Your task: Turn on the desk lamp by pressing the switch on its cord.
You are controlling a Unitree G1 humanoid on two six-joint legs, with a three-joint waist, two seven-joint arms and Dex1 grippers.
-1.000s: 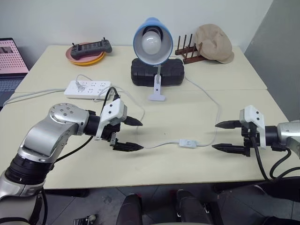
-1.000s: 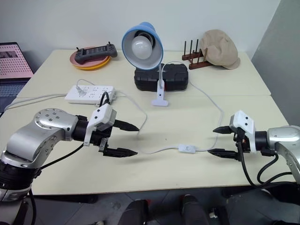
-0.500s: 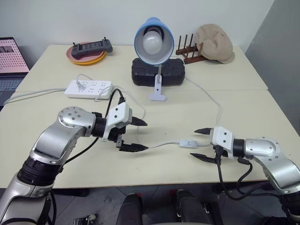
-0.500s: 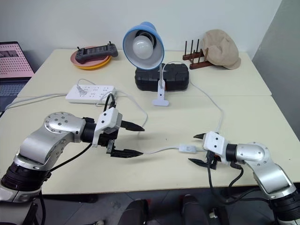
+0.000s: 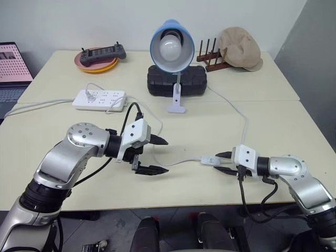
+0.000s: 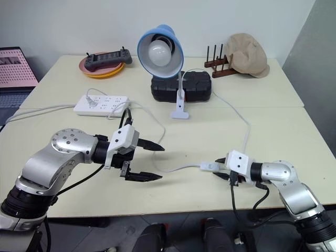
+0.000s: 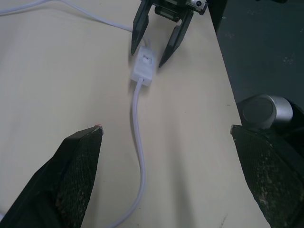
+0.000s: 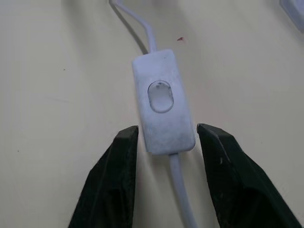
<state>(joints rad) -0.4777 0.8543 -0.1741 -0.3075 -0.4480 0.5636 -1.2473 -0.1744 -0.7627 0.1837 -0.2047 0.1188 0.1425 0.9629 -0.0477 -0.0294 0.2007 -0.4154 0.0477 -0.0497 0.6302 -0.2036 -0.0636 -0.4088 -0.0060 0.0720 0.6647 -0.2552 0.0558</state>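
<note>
Lying flat on the bench, the switch runs lengthwise left-right, button upward, right claw closing on its right end; left claw spread apart.

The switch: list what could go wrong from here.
1. The right end effector is closing on the switch by its sides; the button on top is untouched, so the desk lamp may stay dark.
2. Lifting could drag the slack cord.
3. The left end effector, open beside the cord, could snag it.
</note>
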